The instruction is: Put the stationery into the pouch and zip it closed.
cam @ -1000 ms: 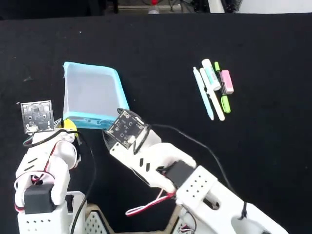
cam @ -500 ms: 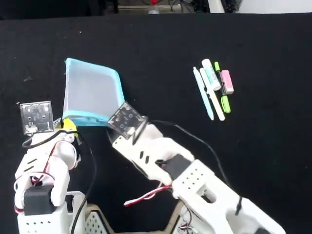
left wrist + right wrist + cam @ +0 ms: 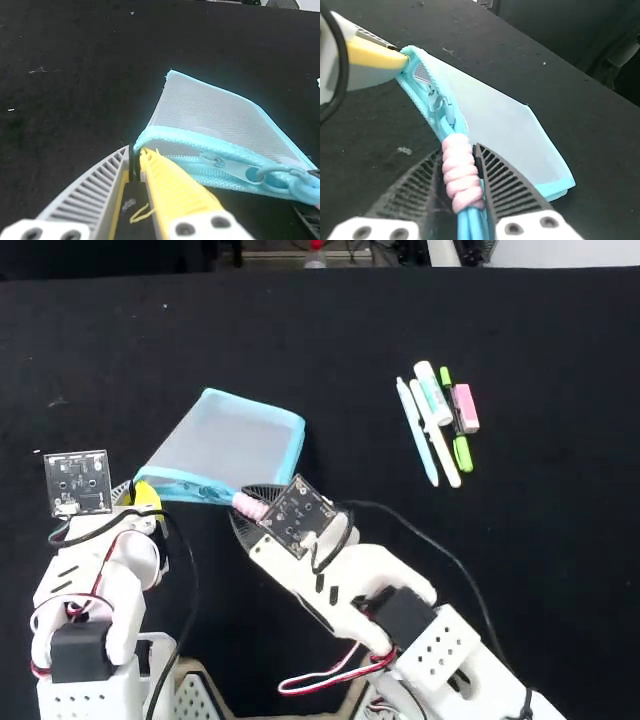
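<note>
- The left gripper (image 3: 135,150) is clamped on one end of the pouch's (image 3: 215,117) zipper edge. The light blue trim is pinched between its yellow and grey fingers.
- The right gripper (image 3: 458,150) is clenched on the pink pull (image 3: 461,177), which hangs from the zipper by a blue cord, at the other end of the same edge.
- The pouch is held up above the black table (image 3: 330,330), stretched between the two grippers. Its zipper edge is toward the arms and its body points away from them.
- The zipper slider (image 3: 252,175) sits near the left gripper's end of the edge.
- The stationery (image 3: 440,425) is a cluster of pens and markers with a pink piece at its outer edge. It lies on the table, well apart from the pouch, on the right arm's side.
</note>
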Robot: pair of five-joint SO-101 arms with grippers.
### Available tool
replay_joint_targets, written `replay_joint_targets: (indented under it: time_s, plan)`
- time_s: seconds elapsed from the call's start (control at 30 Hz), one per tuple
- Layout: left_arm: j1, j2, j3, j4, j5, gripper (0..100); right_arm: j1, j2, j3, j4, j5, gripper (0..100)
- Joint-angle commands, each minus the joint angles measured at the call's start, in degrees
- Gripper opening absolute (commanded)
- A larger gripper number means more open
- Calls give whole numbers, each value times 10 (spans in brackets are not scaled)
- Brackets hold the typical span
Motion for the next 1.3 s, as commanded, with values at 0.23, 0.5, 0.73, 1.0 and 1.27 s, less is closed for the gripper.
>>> replay_joint_targets:
  time_s: [0.23,0.5,0.73,1.0,1.27]
  plan:
    - [-3,2,-40,4,2,132,11,-22,-4,2,4,11]
    - [-2,3,-53,1,-40,166,13,-22,0,4,4,11]
    - [33,8,-50,-3,-53,170,12,-24,1,3,4,11]
    - [58,8,11,-69,-103,170,14,-27,1,5,4,11]
    - [58,3,6,-55,-99,27,15,-27,0,4,4,11]
